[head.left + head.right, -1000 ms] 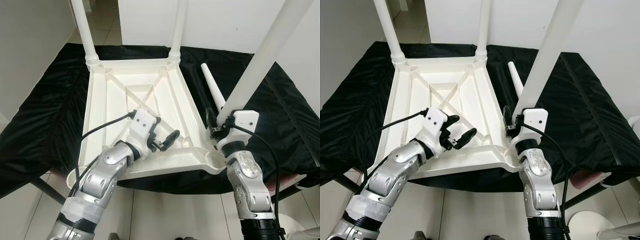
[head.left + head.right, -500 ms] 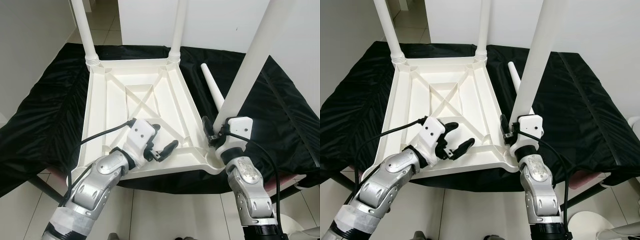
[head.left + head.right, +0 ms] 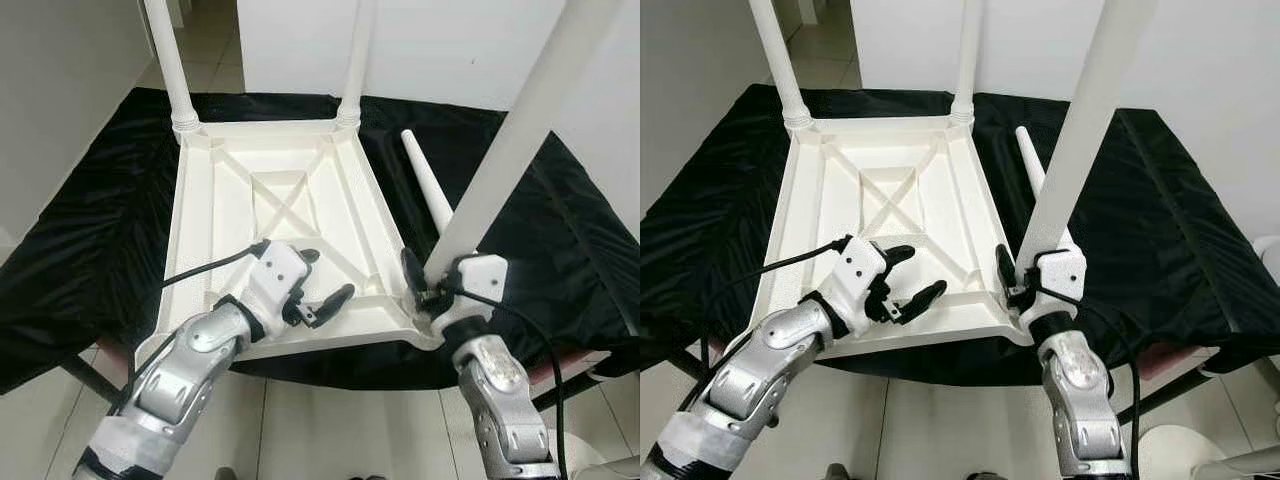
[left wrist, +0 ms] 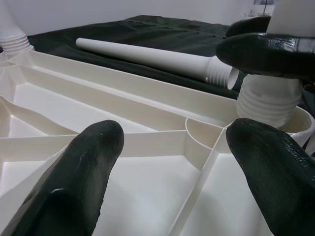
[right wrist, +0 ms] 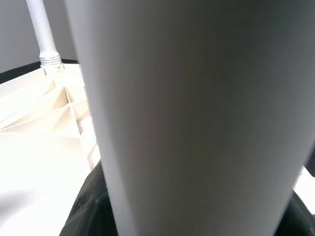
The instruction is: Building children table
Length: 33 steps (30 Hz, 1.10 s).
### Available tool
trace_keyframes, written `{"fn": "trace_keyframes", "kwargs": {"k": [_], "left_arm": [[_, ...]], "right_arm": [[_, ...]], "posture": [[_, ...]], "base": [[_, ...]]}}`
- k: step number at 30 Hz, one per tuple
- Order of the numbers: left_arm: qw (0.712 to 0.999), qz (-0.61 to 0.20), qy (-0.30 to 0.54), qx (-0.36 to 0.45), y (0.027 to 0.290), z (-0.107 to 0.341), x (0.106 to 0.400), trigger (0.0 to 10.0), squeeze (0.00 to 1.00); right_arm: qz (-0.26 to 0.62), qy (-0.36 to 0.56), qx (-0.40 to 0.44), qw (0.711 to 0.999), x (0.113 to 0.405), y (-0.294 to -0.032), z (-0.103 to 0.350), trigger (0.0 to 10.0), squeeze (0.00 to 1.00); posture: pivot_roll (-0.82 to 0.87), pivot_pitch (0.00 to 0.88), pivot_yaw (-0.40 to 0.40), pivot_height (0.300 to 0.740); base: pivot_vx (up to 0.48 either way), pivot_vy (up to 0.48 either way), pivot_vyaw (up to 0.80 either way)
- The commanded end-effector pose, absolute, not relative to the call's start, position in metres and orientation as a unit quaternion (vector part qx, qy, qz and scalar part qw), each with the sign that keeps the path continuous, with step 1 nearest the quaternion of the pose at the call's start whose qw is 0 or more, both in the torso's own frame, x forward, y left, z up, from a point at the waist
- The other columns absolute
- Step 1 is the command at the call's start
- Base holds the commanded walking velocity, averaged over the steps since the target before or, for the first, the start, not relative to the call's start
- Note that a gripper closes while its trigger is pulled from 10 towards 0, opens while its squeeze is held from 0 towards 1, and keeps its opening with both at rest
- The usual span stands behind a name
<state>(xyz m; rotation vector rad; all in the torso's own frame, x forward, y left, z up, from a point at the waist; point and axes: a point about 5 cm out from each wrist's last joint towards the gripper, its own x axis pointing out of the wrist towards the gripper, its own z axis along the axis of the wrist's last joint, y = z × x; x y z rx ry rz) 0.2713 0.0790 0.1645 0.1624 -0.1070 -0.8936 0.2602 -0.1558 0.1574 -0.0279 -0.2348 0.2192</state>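
upturned white plastic children's table point(image 3: 270, 215) lies on the black-draped desk point(image 3: 90, 230); your right gripper point(image 3: 428, 288) pinches the 3rd white leg point(image 3: 505, 150) low at its near-right corner; left gripper point(image 3: 322, 290) spread. light, stiff, slick.

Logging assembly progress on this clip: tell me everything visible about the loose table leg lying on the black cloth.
The loose leg is a smooth white plastic-looking tube, tapering to a rounded tip at its far end, with a ribbed threaded collar at the near, wider end. It lies flat on the black cloth just right of the upturned tabletop, unattached. Its near end lies beside the leg held upright in the right gripper. Nothing grips it.
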Motion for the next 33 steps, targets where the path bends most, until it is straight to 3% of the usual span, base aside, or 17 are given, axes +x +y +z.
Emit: {"fn": "trace_keyframes", "kwargs": {"k": [1,20,33], "left_arm": [[0.862,-0.499,-0.036,0.083,0.074,0.16,0.262,10.0,0.0],[0.857,-0.506,-0.037,0.092,0.076,0.162,0.262,10.0,0.0],[0.857,-0.506,-0.038,0.095,0.076,0.165,0.265,10.0,0.0]], "right_arm": [[0.11,-0.104,-0.019,0.988,0.257,-0.158,0.152,10.0,0.0],[0.128,-0.092,-0.05,0.986,0.244,-0.172,0.148,10.0,0.0],[0.199,-0.071,-0.049,0.976,0.237,-0.157,0.14,10.0,0.0]], "posture": [[0.01,0.049,-0.027,0.74],[0.0,0.067,-0.006,0.74],[0.0,0.078,0.013,0.74]], "base": [[0.0,0.0,0.0],[0.0,0.0,0.0],[0.0,0.0,0.0]]}}
